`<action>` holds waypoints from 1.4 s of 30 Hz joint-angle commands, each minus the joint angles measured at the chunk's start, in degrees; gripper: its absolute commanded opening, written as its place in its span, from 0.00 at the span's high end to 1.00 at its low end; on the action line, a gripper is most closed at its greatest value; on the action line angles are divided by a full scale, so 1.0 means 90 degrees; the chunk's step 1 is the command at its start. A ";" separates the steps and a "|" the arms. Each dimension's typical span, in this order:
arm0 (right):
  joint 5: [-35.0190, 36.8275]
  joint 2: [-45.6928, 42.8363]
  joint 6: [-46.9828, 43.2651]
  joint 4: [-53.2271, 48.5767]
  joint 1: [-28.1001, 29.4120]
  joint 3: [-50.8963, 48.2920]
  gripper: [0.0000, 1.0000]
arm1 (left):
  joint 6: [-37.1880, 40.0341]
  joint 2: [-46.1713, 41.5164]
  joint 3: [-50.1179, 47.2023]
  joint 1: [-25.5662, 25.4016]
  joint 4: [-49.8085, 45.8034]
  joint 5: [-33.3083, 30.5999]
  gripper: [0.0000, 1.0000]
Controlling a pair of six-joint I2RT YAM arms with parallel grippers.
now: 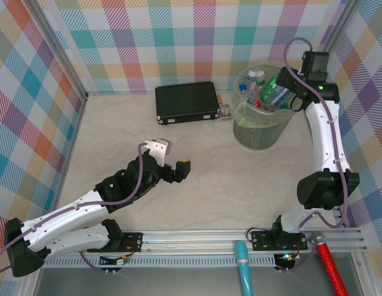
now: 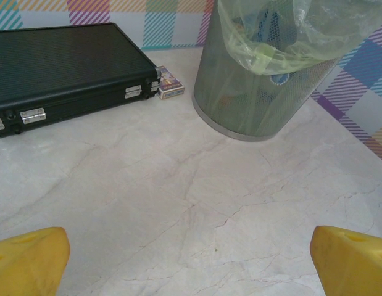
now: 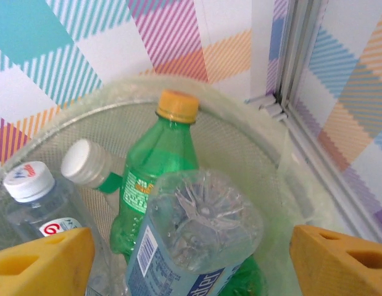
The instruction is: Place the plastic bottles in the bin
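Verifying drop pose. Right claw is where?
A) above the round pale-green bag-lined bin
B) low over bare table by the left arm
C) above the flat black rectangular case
A: the right claw hangs over the round pale-green bin, plastic bottles directly beneath it.

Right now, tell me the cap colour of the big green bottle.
Orange-yellow cap, clearest in right wrist view.

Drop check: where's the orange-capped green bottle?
Right wrist view: green bottle in the bin, mid-view, behind the clear blue-labelled bottle, under the right hand.
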 commanded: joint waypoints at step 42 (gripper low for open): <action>-0.2205 -0.2804 0.0261 0.1021 0.0378 -0.3009 0.21 | -0.1513 0.1236 0.0854 0.0711 -0.1540 -0.2636 0.00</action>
